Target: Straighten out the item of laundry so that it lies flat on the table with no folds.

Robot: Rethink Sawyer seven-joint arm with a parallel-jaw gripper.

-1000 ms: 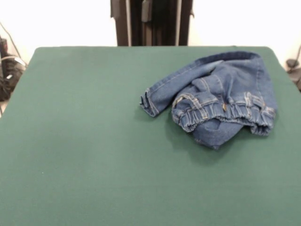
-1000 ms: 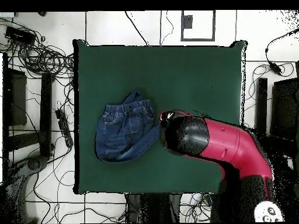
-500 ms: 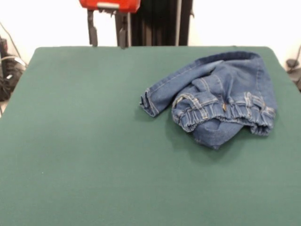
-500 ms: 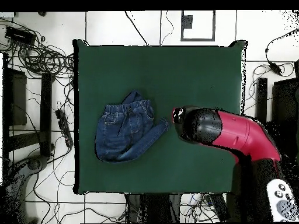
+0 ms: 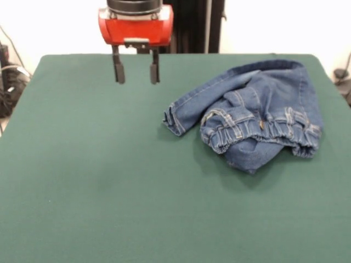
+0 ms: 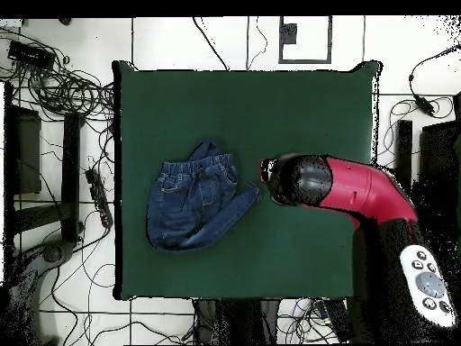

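**Front view and overhead view: jeans bunched, gripper apart from them**

Front view: the gripper (image 5: 135, 72) hangs in the upper left-centre of the frame, below a red wrist block. Its two dark fingers (image 5: 118, 71) point straight down with a clear gap between them, and nothing is held in that gap. The tips do not touch the table (image 5: 98, 181); they hover well above its green top. The jeans (image 5: 252, 115) lie crumpled in the right half of the frame, well apart from the gripper. The gathered waistband faces the lower right, with tan stitching and a small metal button showing. One leg is folded across toward the centre of the frame, its hem end pointing left. A rounded lump of denim sticks out below the waistband. The cloth is heaped and folded, not flat.

Overhead view: the jeans (image 6: 194, 203) sit left of the table's (image 6: 297, 108) centre, waistband toward the top of the frame and a leg stretching to the right. The red and black arm (image 6: 347, 189) reaches in from the lower right, its dark rounded end just beside the tip of that leg. The gripper itself is hidden under the arm here. Cables (image 6: 63, 90) lie on the floor at the left.
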